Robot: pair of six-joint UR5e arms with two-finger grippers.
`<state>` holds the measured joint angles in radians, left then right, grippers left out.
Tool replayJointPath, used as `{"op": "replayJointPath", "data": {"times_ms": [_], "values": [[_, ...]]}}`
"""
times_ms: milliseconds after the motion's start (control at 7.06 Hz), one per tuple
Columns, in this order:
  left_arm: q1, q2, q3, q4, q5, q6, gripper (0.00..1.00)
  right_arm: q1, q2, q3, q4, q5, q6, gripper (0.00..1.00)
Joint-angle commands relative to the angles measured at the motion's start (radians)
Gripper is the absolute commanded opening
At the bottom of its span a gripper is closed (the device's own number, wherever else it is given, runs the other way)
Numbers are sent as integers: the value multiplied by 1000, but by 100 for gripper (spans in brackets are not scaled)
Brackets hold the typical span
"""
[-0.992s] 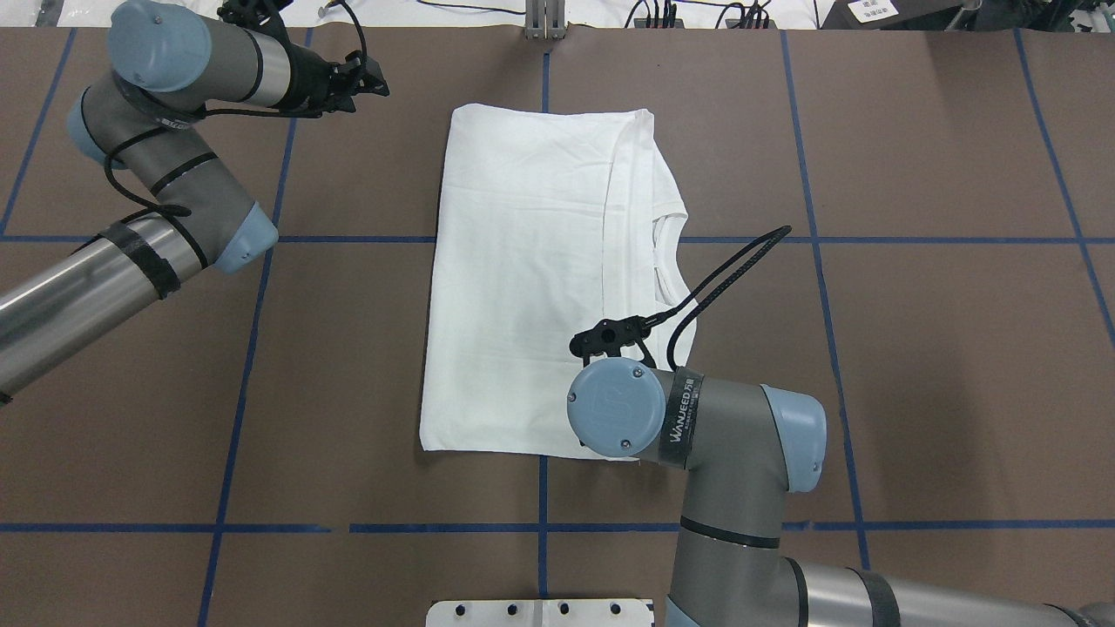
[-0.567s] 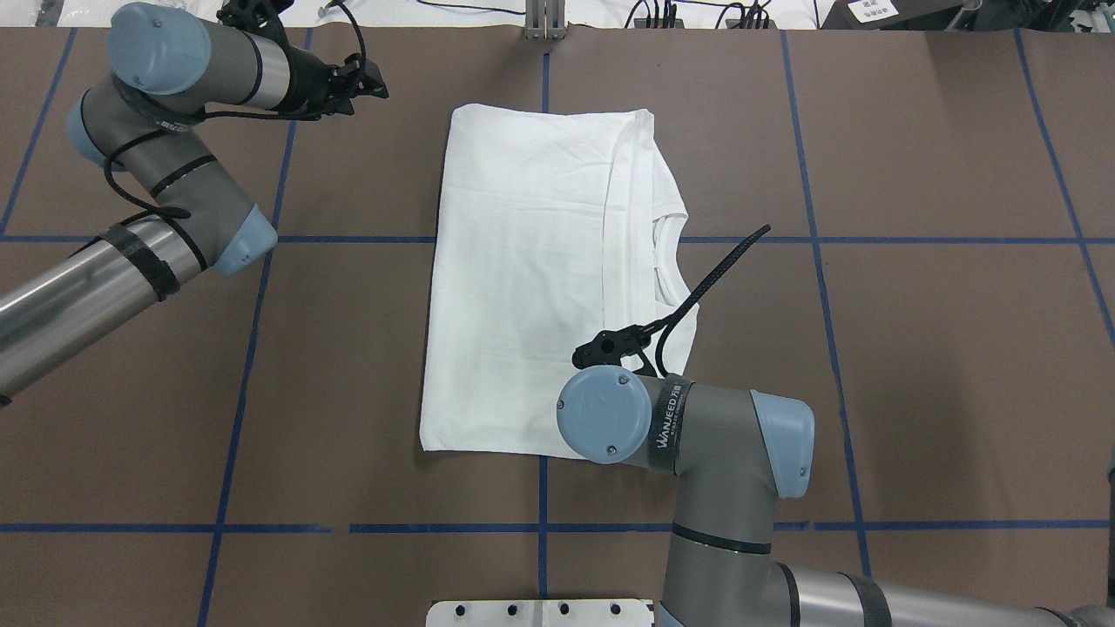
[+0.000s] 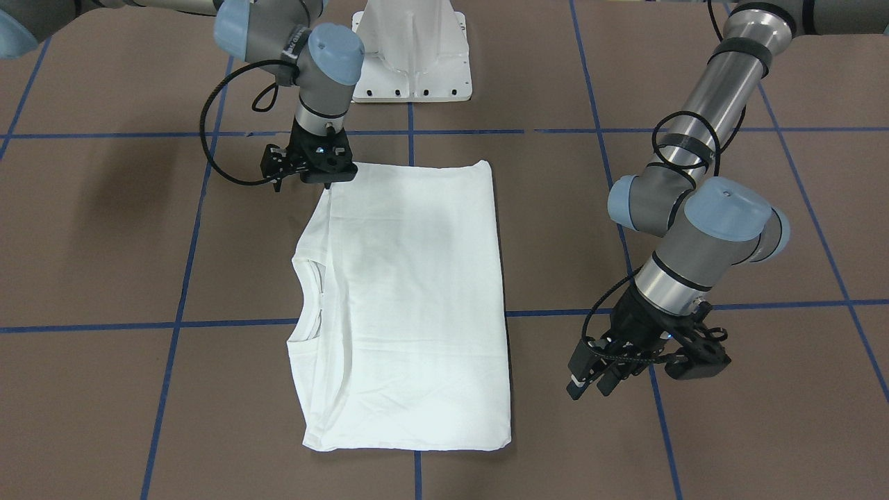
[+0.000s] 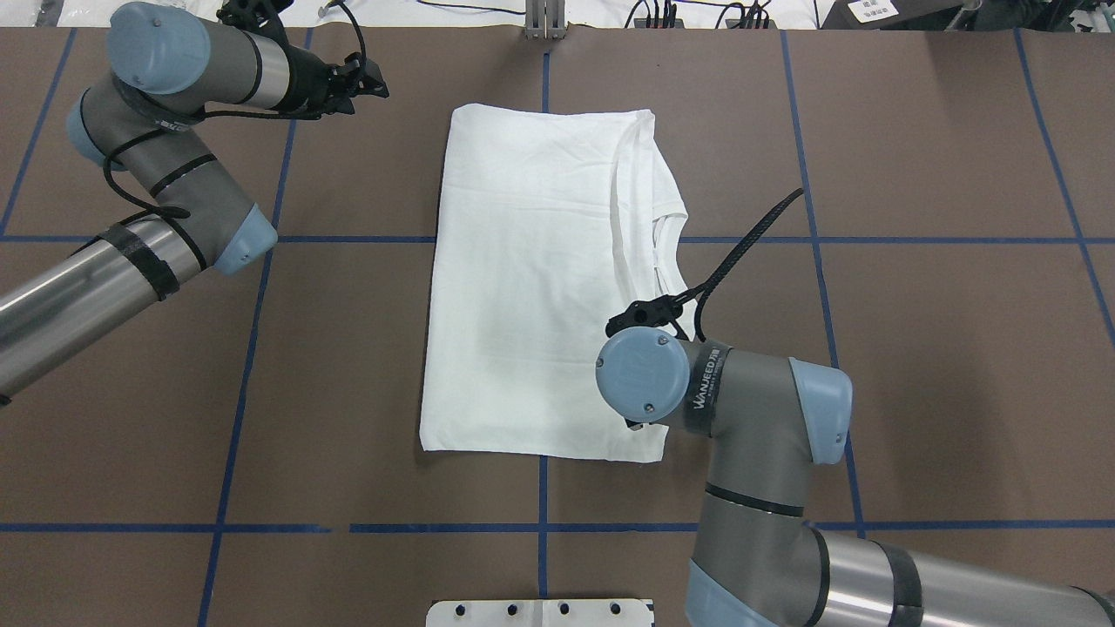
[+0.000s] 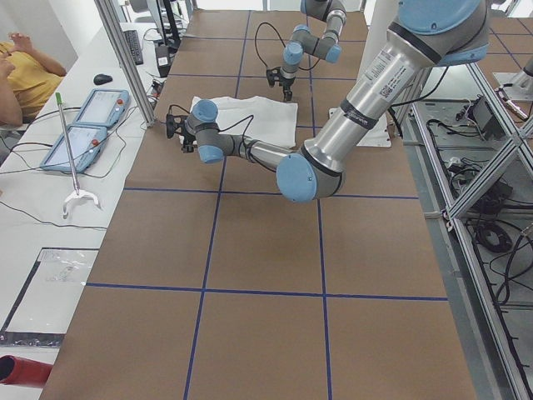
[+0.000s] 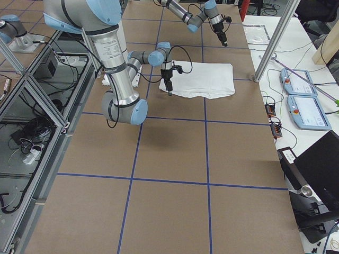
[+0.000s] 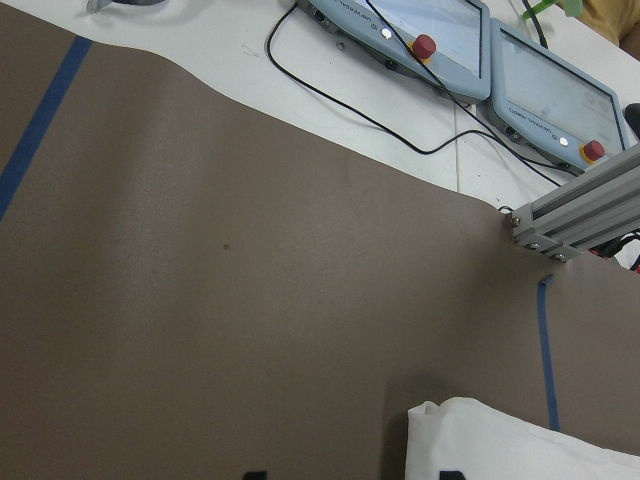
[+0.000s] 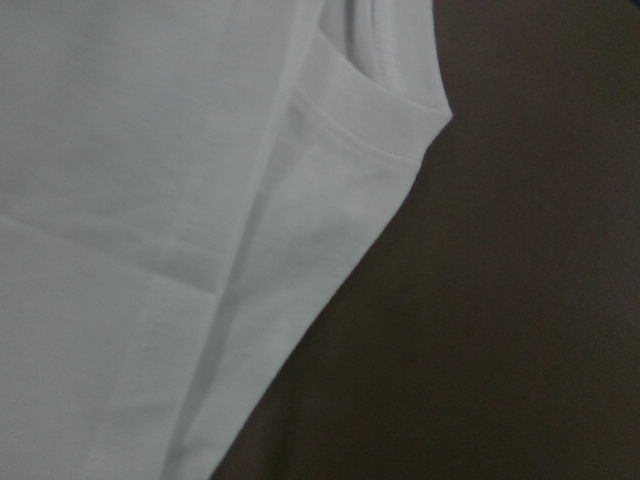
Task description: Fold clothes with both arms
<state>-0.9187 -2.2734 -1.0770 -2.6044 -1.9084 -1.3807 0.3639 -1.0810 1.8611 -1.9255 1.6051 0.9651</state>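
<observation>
The white T-shirt point(image 3: 410, 292) lies folded flat at the table's middle, its collar toward my right side point(image 4: 666, 252), with no print showing. My right gripper point(image 3: 328, 182) slants down at the shirt's near collar-side corner. Its fingers are wide open and low by the cloth there. In the overhead view my right wrist hides it. The right wrist view shows shirt folds point(image 8: 150, 200) and bare table close up. My left gripper point(image 3: 592, 387) is open and empty, low over bare table beyond the shirt's far hem-side corner point(image 7: 520, 445).
The white pedestal base point(image 3: 411, 52) stands at the table's near edge. Past the far edge are two teach pendants point(image 7: 430, 40), cables and an aluminium post point(image 7: 580, 210). Blue tape lines point(image 4: 544, 239) cross the brown table.
My right wrist has moved to the right along the shirt's near edge. The shirt's upper fold line near the collar has shifted right with it. My left arm has barely moved.
</observation>
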Motion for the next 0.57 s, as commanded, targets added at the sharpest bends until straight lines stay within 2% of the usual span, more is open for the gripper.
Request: {"op": "replayJointPath", "data": {"times_ms": [0, 425], "values": [[0, 0, -12, 7, -1, -1, 65, 0, -70, 111, -1, 41, 73, 100], [0, 0, -20, 9, -1, -3, 65, -52, -56, 110, 179, 33, 712, 100]]}}
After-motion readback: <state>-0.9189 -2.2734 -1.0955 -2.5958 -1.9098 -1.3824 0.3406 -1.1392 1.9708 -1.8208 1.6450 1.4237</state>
